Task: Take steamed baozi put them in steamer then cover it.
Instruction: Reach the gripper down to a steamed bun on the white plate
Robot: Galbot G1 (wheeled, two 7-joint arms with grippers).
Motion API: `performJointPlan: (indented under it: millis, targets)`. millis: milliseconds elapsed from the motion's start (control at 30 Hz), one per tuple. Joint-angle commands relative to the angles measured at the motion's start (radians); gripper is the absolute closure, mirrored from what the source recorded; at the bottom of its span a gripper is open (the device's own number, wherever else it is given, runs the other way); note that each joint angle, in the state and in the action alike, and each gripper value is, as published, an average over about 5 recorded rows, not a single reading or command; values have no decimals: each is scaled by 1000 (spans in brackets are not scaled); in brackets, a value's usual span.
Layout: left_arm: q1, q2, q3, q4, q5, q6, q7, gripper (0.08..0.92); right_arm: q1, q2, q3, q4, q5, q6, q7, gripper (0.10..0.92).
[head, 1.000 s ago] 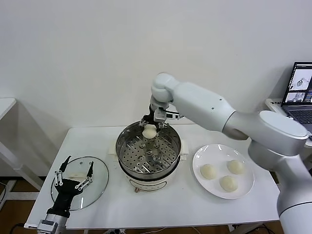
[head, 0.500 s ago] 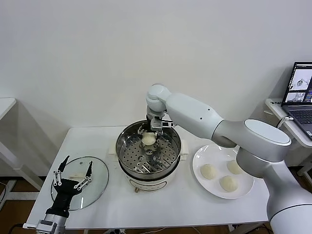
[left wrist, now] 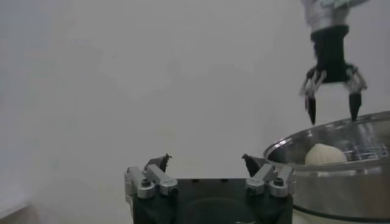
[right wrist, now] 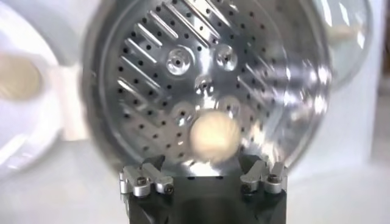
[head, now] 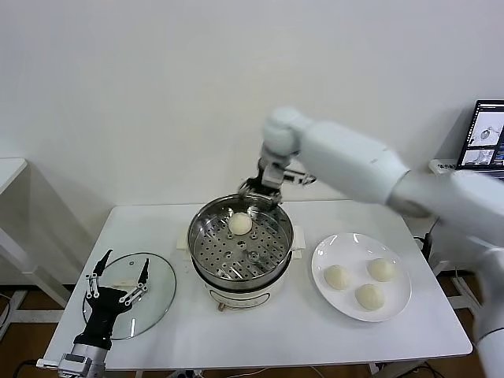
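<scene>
Now that the right gripper [head: 262, 191] has let go and risen clear above the steamer [head: 240, 246] with jaws spread, one baozi [head: 240, 224] rests on the perforated tray, three wait on the plate [head: 398, 302], while the left gripper [head: 118, 285], also spread, idles over the cover [head: 157, 295].

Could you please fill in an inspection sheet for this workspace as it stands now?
Surface: white table, bearing all the items.
Job's things: steamer at centre with one baozi on its tray; three baozi on the plate; cover flat on the table, robot's left of the steamer.
Clutter: nothing seen.
Claws: right claw open, empty, above the steamer's far rim; left claw open, empty, over the cover.
Cables: nothing seen on the table.
Surroundings: white wall; laptop at the right edge; another white table at the left edge.
</scene>
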Motion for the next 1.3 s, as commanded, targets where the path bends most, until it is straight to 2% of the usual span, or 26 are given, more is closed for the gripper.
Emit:
performJointPlan:
  millis: [33, 200, 367, 667, 1300]
  targets:
    - [-3, 1, 7, 1, 0, 2, 0, 177, 175, -348, -304, 96, 493, -497, 6, 203]
    - [-3, 1, 9, 3, 0, 3, 0, 177, 90, -447, -381, 144, 494, -538, 44, 203]
    - [-3, -3, 9, 6, 1, 3, -1, 177, -50, -477, -383, 188, 460, -565, 98, 203]
    - [-2, -7, 3, 12, 2, -1, -3, 177, -196, -426, -328, 147, 409, -582, 196, 203]
    - [0, -10, -7, 33, 2, -9, -5, 177, -312, -296, -242, 42, 360, -568, 281, 203]
